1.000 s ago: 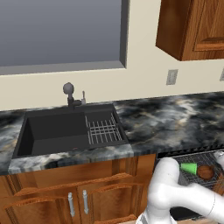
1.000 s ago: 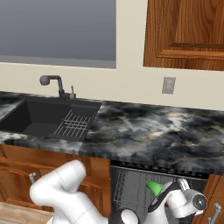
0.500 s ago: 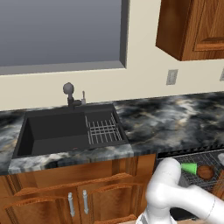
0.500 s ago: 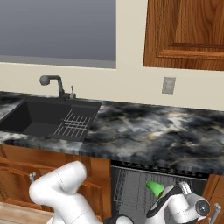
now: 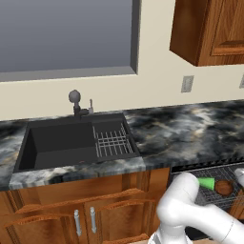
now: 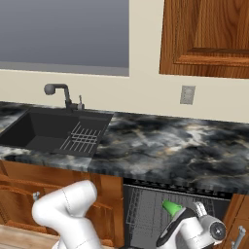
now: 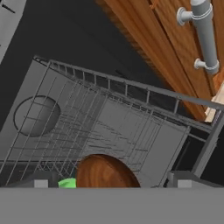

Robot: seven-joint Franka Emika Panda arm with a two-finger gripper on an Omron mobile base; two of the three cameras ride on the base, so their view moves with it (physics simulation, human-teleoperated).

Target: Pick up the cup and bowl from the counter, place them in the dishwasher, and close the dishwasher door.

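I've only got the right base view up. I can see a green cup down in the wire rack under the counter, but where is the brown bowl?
Observer: In the left base view the bowl lies in the dishwasher rack, right beside the cup.
Operator: Is that claw thing holding it?
Observer: No. In the hand view the gripper is open, its fingertips are far apart, and the bowl lies on the rack wires beyond them.
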